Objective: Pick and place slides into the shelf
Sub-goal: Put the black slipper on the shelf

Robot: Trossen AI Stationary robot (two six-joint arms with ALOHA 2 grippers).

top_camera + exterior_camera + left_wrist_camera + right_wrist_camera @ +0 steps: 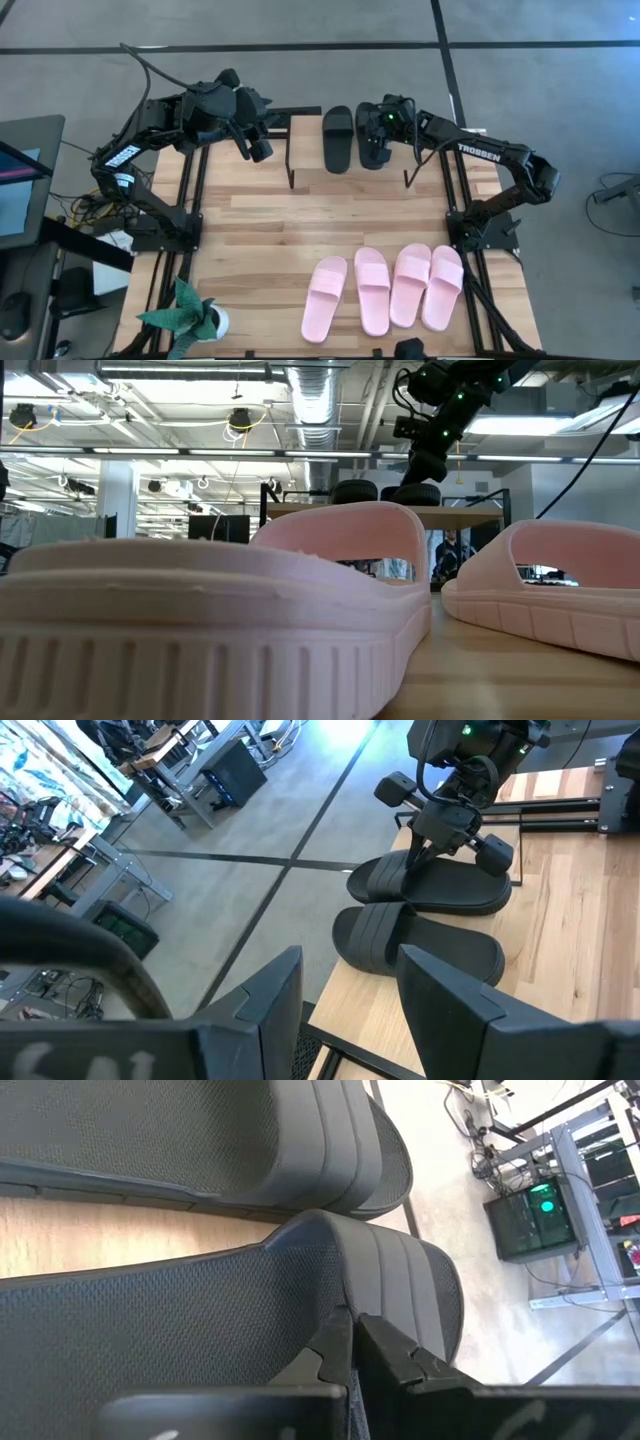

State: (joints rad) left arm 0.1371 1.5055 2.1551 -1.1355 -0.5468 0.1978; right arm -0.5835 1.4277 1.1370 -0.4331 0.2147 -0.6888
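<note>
From above, the shelf [365, 150] sits at the far end of the wooden tabletop [270, 230]. Two black slides lie side by side on top of it: the left black slide [338, 139] and the right black slide [374, 140]. The right gripper [381, 120] is down on the far end of the right one. The left gripper [256, 148] hangs in the air just left of the shelf, holding nothing. Four pink slides [385, 288] lie in a row at the near end of the tabletop, and a small green plant [188, 314] stands at the near left corner.

From tabletop height, two pink slides [250, 610] fill most of the view. Far behind them the black slides [385, 492] sit up on the shelf, with the right gripper [425, 465] coming down onto them.

From the left wrist, that arm's own fingers [455, 1000] are partly open with nothing between them. Past them, the right gripper [415, 855] pinches the strap of the farther black slide [430, 885], and the nearer black slide [415, 942] lies just beside it.

From the right wrist, the fingers [385, 1345] are pressed together on the strap of a black slide [200, 1310]. The other black slide [220, 1140] lies right next to it.
</note>
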